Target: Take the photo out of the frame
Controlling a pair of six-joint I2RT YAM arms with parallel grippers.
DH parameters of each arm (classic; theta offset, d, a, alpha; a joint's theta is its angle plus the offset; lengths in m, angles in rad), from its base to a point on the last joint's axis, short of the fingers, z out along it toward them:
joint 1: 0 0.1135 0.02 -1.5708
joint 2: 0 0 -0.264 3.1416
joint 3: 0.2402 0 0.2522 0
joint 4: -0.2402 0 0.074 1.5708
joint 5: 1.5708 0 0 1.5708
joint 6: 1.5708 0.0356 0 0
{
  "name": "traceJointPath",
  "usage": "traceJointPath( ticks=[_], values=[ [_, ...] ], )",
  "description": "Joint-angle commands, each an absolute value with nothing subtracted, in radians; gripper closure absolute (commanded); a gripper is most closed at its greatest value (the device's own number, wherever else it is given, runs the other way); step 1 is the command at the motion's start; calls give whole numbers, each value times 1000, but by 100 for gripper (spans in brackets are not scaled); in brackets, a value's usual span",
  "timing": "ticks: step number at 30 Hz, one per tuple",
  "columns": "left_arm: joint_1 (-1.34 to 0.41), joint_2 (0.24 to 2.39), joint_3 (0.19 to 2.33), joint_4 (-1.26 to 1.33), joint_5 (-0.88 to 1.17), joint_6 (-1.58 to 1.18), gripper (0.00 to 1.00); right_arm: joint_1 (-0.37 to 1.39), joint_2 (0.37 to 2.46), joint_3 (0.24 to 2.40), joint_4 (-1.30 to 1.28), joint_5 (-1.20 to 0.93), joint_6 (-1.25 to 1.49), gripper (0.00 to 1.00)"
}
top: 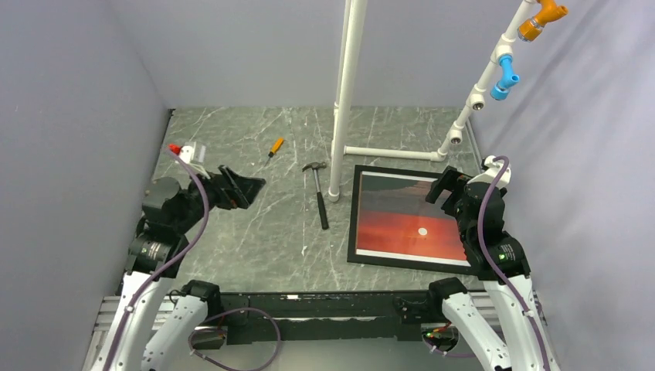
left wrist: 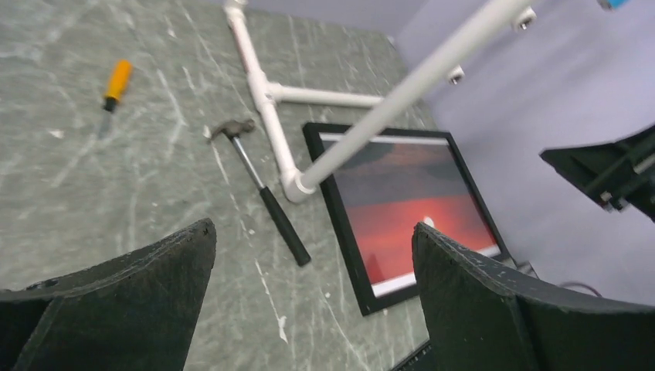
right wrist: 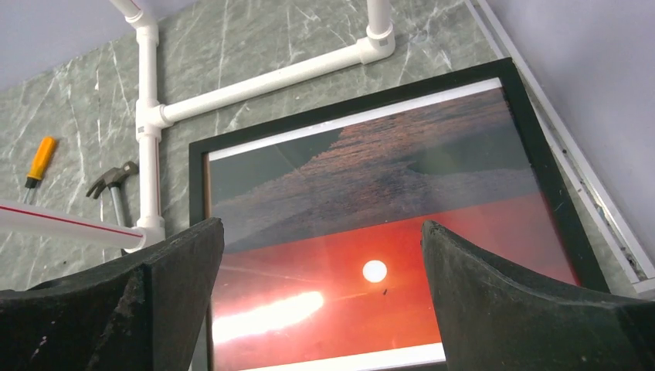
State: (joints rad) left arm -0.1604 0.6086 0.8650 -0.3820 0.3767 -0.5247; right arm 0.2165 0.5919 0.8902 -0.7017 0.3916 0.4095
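Observation:
The black frame lies flat on the table at the right, face up, with the sunset photo inside it. The frame and photo fill the right wrist view, and both show in the left wrist view, frame and photo. My right gripper hovers open above the frame's right side; its jaws stand wide apart over the photo. My left gripper is open and empty above the table at the left, far from the frame.
A black-handled hammer lies just left of a white pipe stand, whose base runs behind the frame. An orange screwdriver lies further back. The small red and white object at the far left is part of my left arm. Grey walls enclose the table.

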Motion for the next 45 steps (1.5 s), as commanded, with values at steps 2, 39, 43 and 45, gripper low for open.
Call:
traceJointPath(
  ticks=[2, 39, 43, 45],
  values=[
    [-338, 649, 808, -283, 275, -564, 1, 212, 619, 918, -695, 412, 445, 0],
    [-1329, 1301, 854, 31, -225, -225, 1, 213, 772, 817, -814, 197, 730, 0],
    [-1368, 1471, 984, -20, -221, 16, 1, 212, 763, 879, -856, 222, 706, 0],
    [-1371, 1530, 1012, -8, -188, 102, 2, 213, 731, 916, -878, 260, 703, 0]
  ],
)
